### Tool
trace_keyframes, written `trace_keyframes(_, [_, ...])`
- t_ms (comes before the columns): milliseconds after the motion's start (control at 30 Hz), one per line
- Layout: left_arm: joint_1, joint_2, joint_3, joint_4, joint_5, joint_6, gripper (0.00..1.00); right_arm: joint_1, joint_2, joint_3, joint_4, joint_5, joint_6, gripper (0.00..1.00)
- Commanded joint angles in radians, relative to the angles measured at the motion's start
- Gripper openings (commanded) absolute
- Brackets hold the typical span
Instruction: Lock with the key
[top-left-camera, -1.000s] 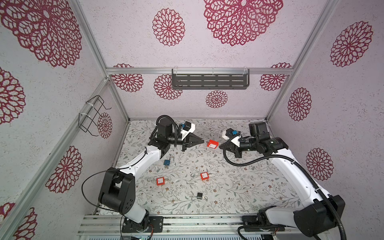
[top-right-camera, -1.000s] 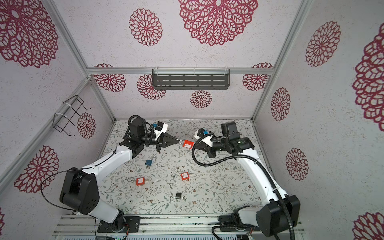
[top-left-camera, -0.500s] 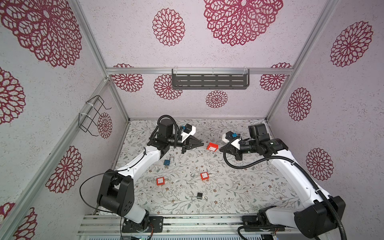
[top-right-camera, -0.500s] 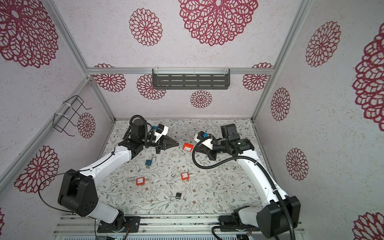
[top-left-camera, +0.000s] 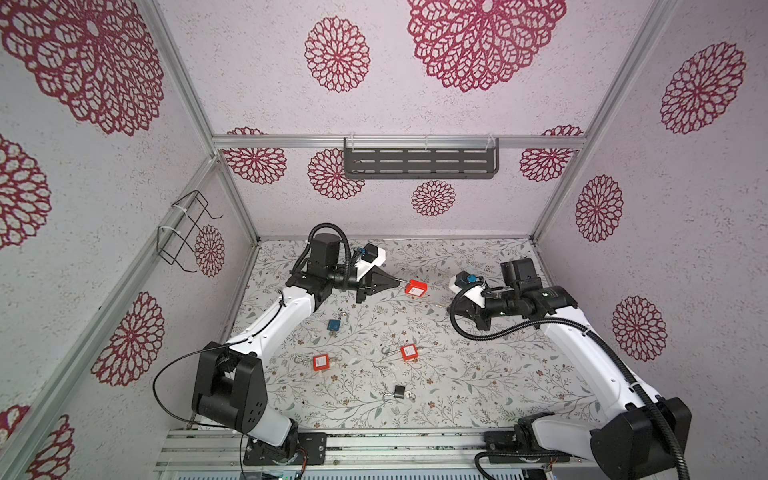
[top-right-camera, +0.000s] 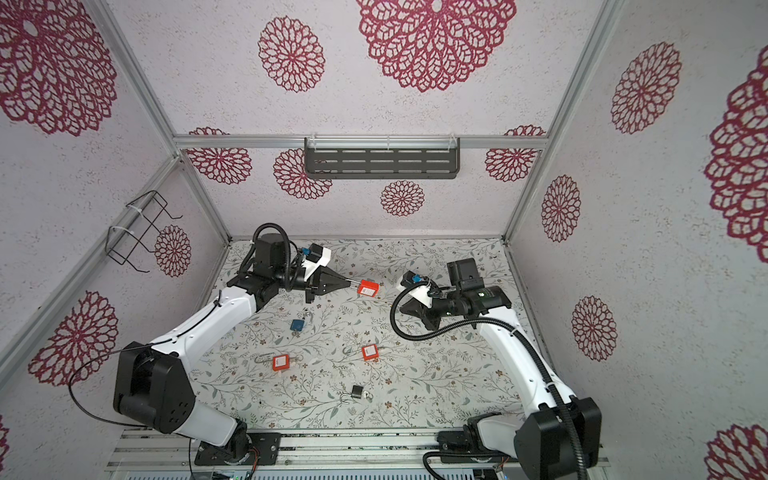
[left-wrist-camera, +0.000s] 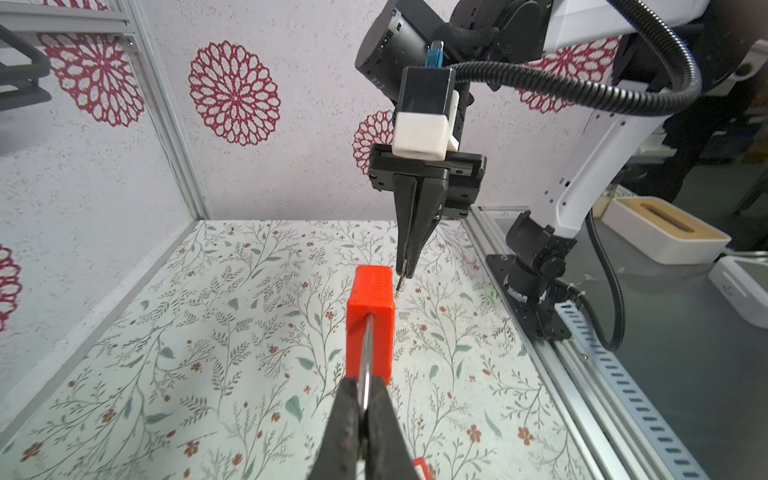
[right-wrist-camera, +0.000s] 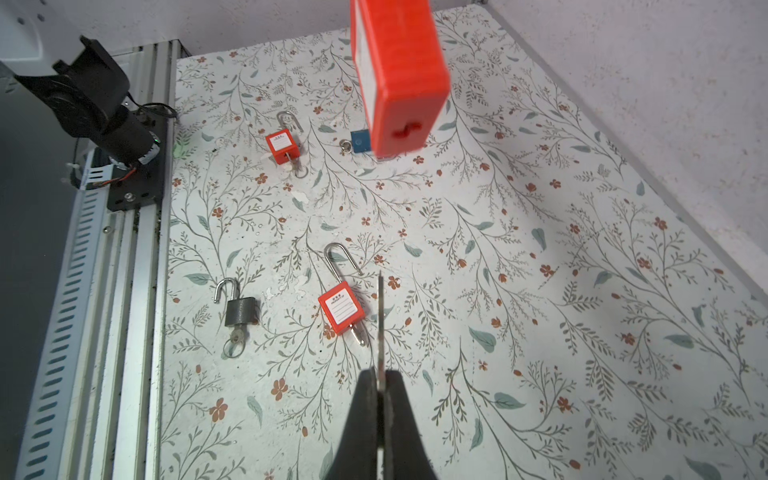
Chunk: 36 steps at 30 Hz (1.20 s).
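A red padlock (top-left-camera: 416, 288) (top-right-camera: 369, 287) hangs in the air over the back of the floral mat. My left gripper (top-left-camera: 400, 284) (left-wrist-camera: 365, 387) is shut on its steel shackle (left-wrist-camera: 366, 353). In the right wrist view the lock's body (right-wrist-camera: 399, 75) turns its keyhole end (right-wrist-camera: 405, 133) towards that camera. My right gripper (top-left-camera: 450, 308) (right-wrist-camera: 380, 374) is shut on a key. The key's blade (right-wrist-camera: 380, 320) sticks out past the fingertips, edge-on. In the left wrist view the key tip (left-wrist-camera: 400, 286) stands just beside the far end of the lock, apart from it.
Other padlocks lie on the mat with open shackles and keys in them: two red ones (top-left-camera: 321, 362) (top-left-camera: 409, 352), a blue one (top-left-camera: 333, 325) and a black one (top-left-camera: 399, 390). An aluminium rail (top-left-camera: 374, 436) runs along the front edge. Walls close in the other three sides.
My right gripper has drawn back with the key, to the right and towards the front. The lock has shifted slightly left, so the gap between key and lock is wider.
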Motion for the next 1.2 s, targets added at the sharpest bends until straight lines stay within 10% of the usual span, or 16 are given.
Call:
trace_keyframes(0, [0.001,0.019,0.101,-0.330,-0.044,0.245,0.00,-0.009,-0.071,-0.054,0.099,0.051,0.061,0.00])
trace_keyframes(533, [-0.065,0.302,0.410,-0.796,-0.397,0.443,0.00,0.014,-0.158,-0.303,0.456,0.382,0.460,0.00])
trace_keyframes(1167, [-0.157,0.576,0.580,-0.959,-0.641,0.453,0.00,0.116,-0.051,-0.358,0.594,0.417,0.608,0.00])
